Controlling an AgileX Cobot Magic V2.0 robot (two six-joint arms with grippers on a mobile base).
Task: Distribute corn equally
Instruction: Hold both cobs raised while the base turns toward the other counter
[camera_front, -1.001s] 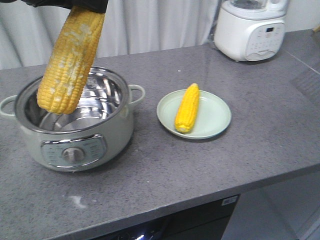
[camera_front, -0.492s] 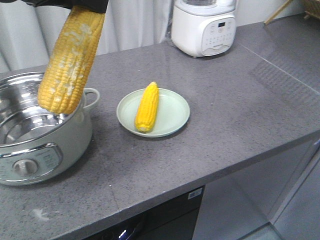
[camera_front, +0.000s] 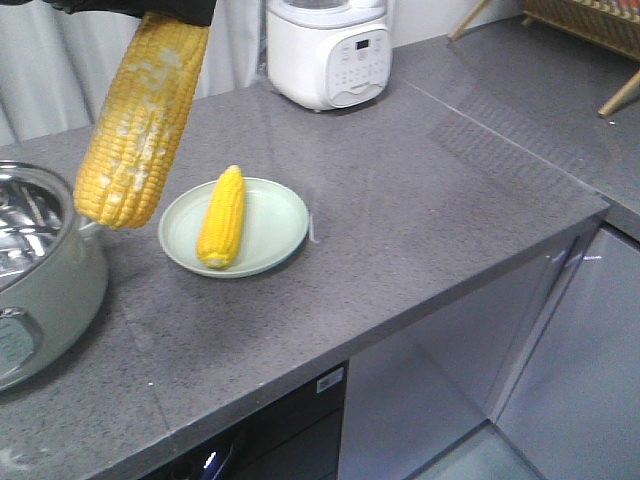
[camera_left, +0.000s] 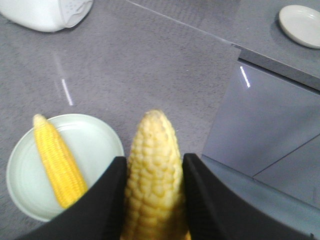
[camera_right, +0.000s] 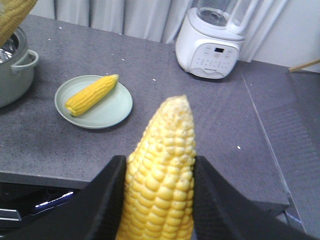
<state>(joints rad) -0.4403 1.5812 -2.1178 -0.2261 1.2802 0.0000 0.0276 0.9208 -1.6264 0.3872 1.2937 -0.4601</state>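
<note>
Left wrist-mounted footage shows the left gripper clamped on a pale cob, which is pinched between both black fingers with its pointed tip sticking out ahead. The green plate is seen just below and to the left of that tip, and a plated cob is laid across it, touching nothing else. In the front-facing view the pale cob, its whitish patches visible, is hung tip down just left of the plate, between the plate and a steel pot. It is not yet over the plate.

The right gripper is likewise closed around a bright cob, which is held tip forward, well apart from the plate and to its front right in that view. A white appliance is stood behind the plate. A fourth cob is not seen in any view.

The step in hand is judged to be the carry, with both cobs lifted and neither set down. A white plate can be made out far beyond the green plate, on a further stretch of counter. A two-to-one share would probably be reached if one held cob were lowered beside the plated cob and the other were taken to the white plate. For that, the pale cob would need to be shifted rightward over bare green rim and laid flat so the plated cob is not knocked.
</note>
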